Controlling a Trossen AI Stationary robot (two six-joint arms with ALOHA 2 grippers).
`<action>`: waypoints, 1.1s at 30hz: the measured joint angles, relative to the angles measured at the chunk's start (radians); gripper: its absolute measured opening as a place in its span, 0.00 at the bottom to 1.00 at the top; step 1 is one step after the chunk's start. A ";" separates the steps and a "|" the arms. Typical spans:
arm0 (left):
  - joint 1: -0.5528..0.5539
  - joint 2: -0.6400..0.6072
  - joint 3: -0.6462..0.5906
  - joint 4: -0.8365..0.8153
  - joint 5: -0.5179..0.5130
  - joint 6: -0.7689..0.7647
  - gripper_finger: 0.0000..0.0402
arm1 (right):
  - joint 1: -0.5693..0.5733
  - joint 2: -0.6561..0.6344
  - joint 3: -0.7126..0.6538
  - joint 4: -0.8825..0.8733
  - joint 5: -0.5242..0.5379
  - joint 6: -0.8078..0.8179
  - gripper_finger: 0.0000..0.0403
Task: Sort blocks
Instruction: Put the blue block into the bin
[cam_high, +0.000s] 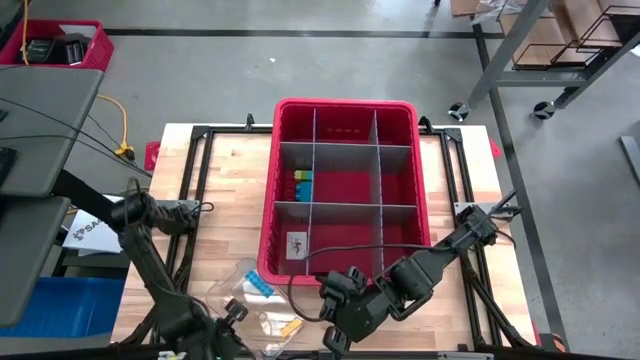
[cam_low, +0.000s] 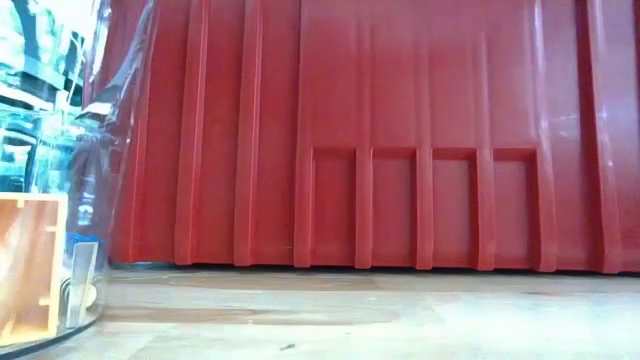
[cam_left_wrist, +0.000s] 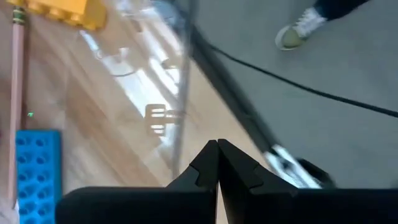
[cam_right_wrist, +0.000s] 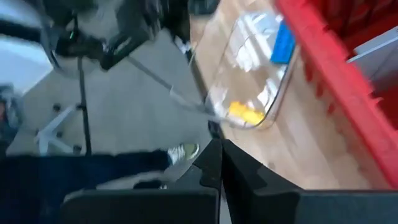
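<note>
While blocks (cam_high: 262, 287) lie loose in the clear tub (cam_high: 250, 300) at the near tabletop (cam_high: 235, 180) edge, just ahead of both tools, no pick has begun. Left tool (cam_left_wrist: 217, 163) pressed together, empty, hovering right beside the tub with a blue block (cam_left_wrist: 37, 168) and a yellow one (cam_left_wrist: 62, 9) close by. Right tool (cam_right_wrist: 220, 163) likewise pressed together, holding nothing, near the bin (cam_high: 345, 185) front wall. Few blocks (cam_high: 302, 181) already in a middle compartment. Next, probably: spread one tool, reach into the tub, pinch a single block.
</note>
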 joint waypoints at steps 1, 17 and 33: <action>-0.005 -0.022 0.007 -0.013 0.012 0.000 0.00 | 0.000 0.000 0.000 0.000 -0.023 -0.013 0.00; 0.159 -0.379 -0.036 -0.290 -0.145 -0.023 0.11 | -0.023 0.018 -0.016 0.045 -0.052 -0.150 0.18; 0.238 -0.336 -0.401 0.045 -0.150 0.206 0.67 | -0.022 0.025 -0.014 0.094 -0.021 0.007 0.49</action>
